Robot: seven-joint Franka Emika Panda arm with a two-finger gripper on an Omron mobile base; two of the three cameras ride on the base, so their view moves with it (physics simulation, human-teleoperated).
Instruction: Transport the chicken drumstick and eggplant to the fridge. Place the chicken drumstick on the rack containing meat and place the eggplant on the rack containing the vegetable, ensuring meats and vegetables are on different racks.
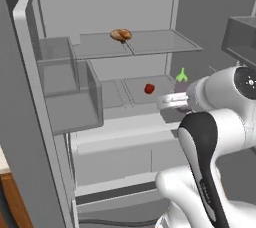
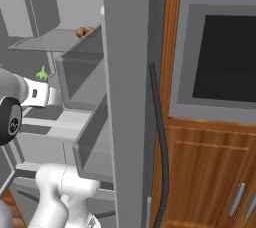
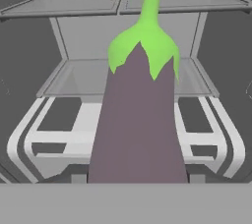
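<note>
The pincer [image 1: 181, 103], its tips hidden, holds one dark purple green-capped eggplant [image 3: 139, 115]; one golden-brown chicken drumstick [image 1: 120, 34] lies on the upper glass shelf [image 1: 150, 44]

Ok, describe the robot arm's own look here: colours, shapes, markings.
The arm is glossy white, built of rounded tubular links with bulbous joints. One dark black curved cover carries faint pale lettering, and a black round cap with small white marks closes a joint. The wrist is a white block with small dark markings.

Open fridge [image 2: 127, 97] beside wooden cabinets [image 2: 210, 172]
A golden-brown meat piece [image 2: 83, 32] sits on the upper glass shelf [image 2: 45, 42]; the eggplant [image 2: 43, 74] shows its green stem below.
</note>
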